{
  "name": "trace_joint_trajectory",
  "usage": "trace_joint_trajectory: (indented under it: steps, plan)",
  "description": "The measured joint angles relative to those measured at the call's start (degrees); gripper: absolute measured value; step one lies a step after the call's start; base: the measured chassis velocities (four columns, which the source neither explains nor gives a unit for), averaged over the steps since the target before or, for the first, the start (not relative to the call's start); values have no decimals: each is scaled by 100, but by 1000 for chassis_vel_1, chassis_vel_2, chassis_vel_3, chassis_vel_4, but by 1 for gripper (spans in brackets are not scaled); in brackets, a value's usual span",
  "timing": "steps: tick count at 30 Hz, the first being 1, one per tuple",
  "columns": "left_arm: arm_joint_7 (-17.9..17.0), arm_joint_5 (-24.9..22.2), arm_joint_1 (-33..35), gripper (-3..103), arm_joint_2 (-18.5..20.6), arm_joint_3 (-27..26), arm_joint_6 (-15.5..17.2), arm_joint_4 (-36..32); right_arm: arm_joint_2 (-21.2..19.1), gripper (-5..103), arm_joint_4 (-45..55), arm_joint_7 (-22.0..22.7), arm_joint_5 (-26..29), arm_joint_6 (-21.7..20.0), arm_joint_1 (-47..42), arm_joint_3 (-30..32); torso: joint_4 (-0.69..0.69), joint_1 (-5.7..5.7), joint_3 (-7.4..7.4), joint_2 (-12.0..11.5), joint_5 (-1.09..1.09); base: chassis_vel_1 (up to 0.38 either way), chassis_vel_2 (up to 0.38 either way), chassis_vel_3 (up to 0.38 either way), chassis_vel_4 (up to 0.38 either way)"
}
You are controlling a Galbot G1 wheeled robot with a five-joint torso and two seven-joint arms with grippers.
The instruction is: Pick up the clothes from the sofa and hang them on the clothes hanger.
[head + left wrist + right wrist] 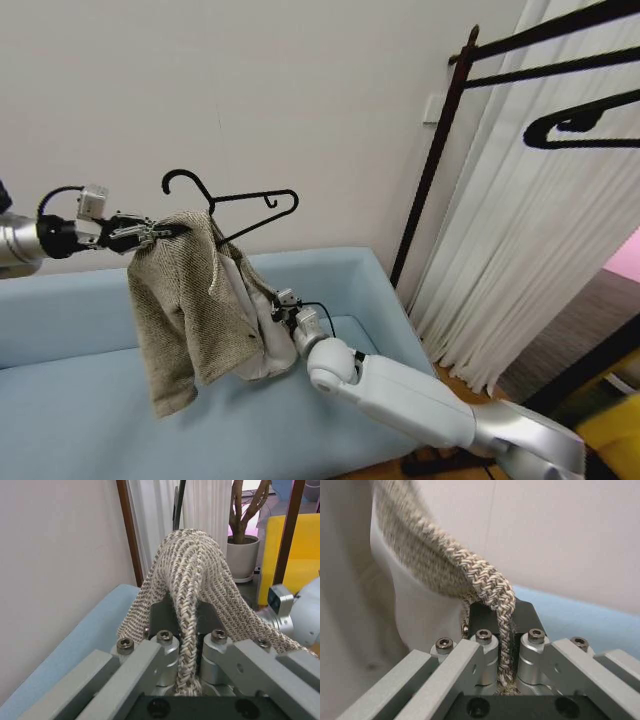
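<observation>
**Fig.** Beige, coarse-woven knit jacket with a smooth white lining [185, 300], hanging in the air above the seat of the light-blue upholstered sofa [60, 350]. One shoulder is draped over an arm of a thin black hanger [250, 197].

The left pincer [150, 234], above the sofa's seat and higher than its backrest, is pressed together on a bunched fold of knit at the shoulder. The right pincer [282, 310], lower and just above the sofa's seat, pinches the thick braided front edge.

The garment is probably light, soft and limp, sagging wherever it is unsupported. Its rough weave should grip well, whereas the lining looks slippery. The firm edging and the shoulder seam are therefore the best holds. The hanger is rigid and slick, and with only one side loaded it may tip.

A dark metal clothes rack [440, 150] stands beyond the sofa's end on the robot's right.
</observation>
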Motion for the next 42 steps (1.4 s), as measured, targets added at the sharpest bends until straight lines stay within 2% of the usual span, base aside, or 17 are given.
trace_joint_trajectory:
  steps: [7,14,21,24,26,27,30,31,36,42]
  plan:
    - [18,19,-3,4,-33,1,-2,-35,-290,3,34,-18,195,76,456,264,0,0,0,0,1,0,0,0,0]
    - [305,179,-23,4,-175,1,1,-63,-402,3,-149,-112,615,0,1035,651,1,0,0,0,1,0,0,0,0]
    - [447,574,-51,4,-280,-8,253,-122,-546,3,-265,-402,664,-110,1529,890,1,0,0,0,0,0,0,0,0]
    - [241,800,-48,4,-340,-8,362,-193,-718,3,-221,-526,692,-162,1724,944,0,0,0,0,0,0,0,0,0]
    - [-63,939,-26,4,-375,3,414,-290,-800,3,-152,-551,696,-189,1799,962,0,0,0,0,0,0,0,0,0]
    - [-63,939,-26,4,-375,3,414,-290,-800,3,-152,-551,696,-189,1799,962,0,0,0,0,0,0,0,0,0]
    - [-778,1032,9,4,-438,52,507,-568,-881,3,33,-572,728,-272,1915,951,0,0,0,0,0,0,0,0,0]
    - [-778,1032,9,4,-438,52,507,-568,-881,3,33,-572,728,-272,1915,951,0,0,0,0,0,0,0,0,0]
    - [-1442,1190,44,4,-464,91,737,-808,-883,3,147,-575,760,-302,2058,847,1,0,0,0,0,0,0,0,0]
    - [-1560,1374,65,4,-495,104,859,-905,-841,3,181,-578,752,-312,2155,740,0,0,0,0,0,0,0,0,0]
